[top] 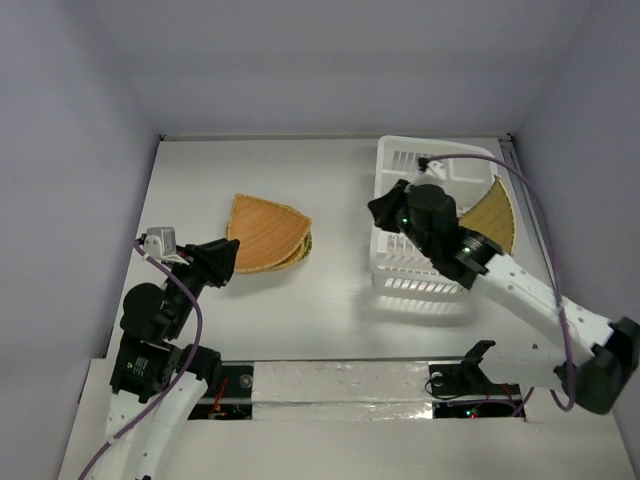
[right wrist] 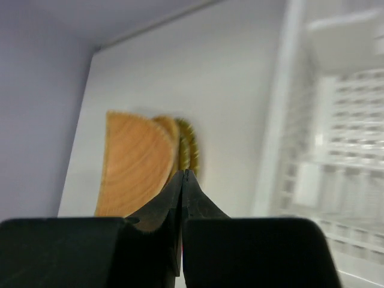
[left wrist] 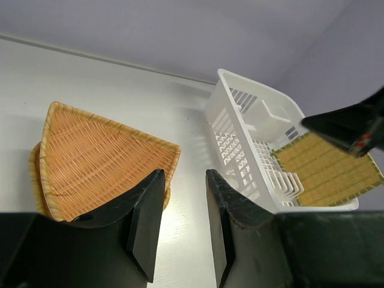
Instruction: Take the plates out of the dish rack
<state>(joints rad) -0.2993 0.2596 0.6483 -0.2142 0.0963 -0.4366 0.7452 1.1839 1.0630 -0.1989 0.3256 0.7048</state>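
Risk was the remaining plate (top: 495, 218): it leaned at the right side of the dish rack (top: 420, 283), while the right gripper (right wrist: 182, 175), pinched closed and empty, hung over the left wall. Reaching across could snag the slots and drag the rack. Left gripper (left wrist: 183, 175) stood parted, empty, beside the stacked plates (top: 268, 232).

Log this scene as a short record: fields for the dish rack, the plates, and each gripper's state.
dish rack: white slotted basket, on the right part of the table
plate in rack: one, leaning at the rack's right side
plates on table: stack left of the rack, apparently three
left gripper: open, empty, by the stack's near edge
right gripper: shut, nothing held, over the rack's left edge
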